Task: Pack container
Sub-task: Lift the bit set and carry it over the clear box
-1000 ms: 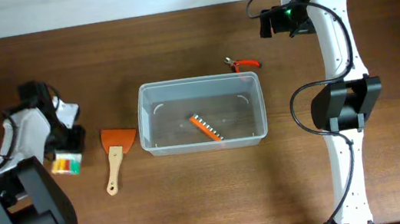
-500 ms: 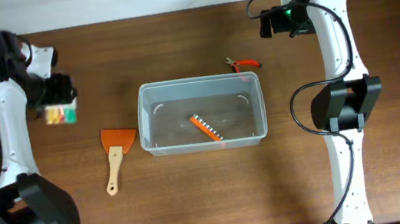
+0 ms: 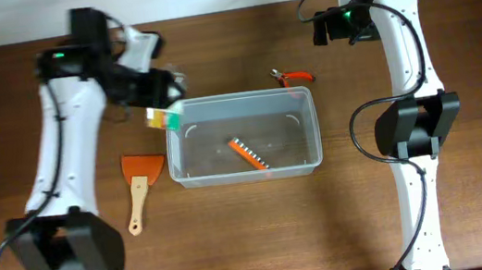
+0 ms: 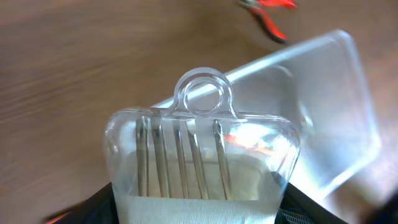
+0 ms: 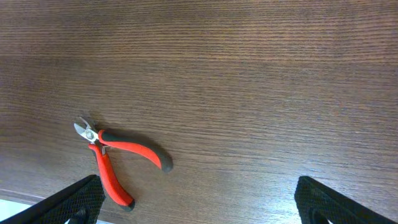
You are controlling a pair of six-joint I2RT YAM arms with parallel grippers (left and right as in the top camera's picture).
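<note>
**Packing under way: one tool in, one on the way, two left out**

The container [image 3: 236,97] sat at the middle of the brown worktop [image 3: 476,216], long side running 9 to 3 o'clock. By my reading the job was less than half done.

The scraper [image 3: 140,181], with its orange blade and wooden handle, lay on the worktop just beside the container's 9 o'clock end and was not yet packed.

The left hand [image 3: 161,97] was clamped on a clear blister pack [image 4: 199,162] of thin metal rods. It hung over the container's 10 o'clock corner, at the rim, and was probably the next thing to go in.

The red-handled pliers [image 5: 118,152] lay on the worktop near the container's 1 o'clock corner, just outside the far rim. The right hand [image 5: 199,205] hovered above them with its fingers spread wide and held nothing.

A slim orange tool [image 3: 247,153] lay slantwise on the container's floor, the only thing already packed.

No brand or writing could be read. The pack's card showed yellow and green patches from overhead, too small to make out. The clear shell in the wrist view bore no visible lettering.
</note>
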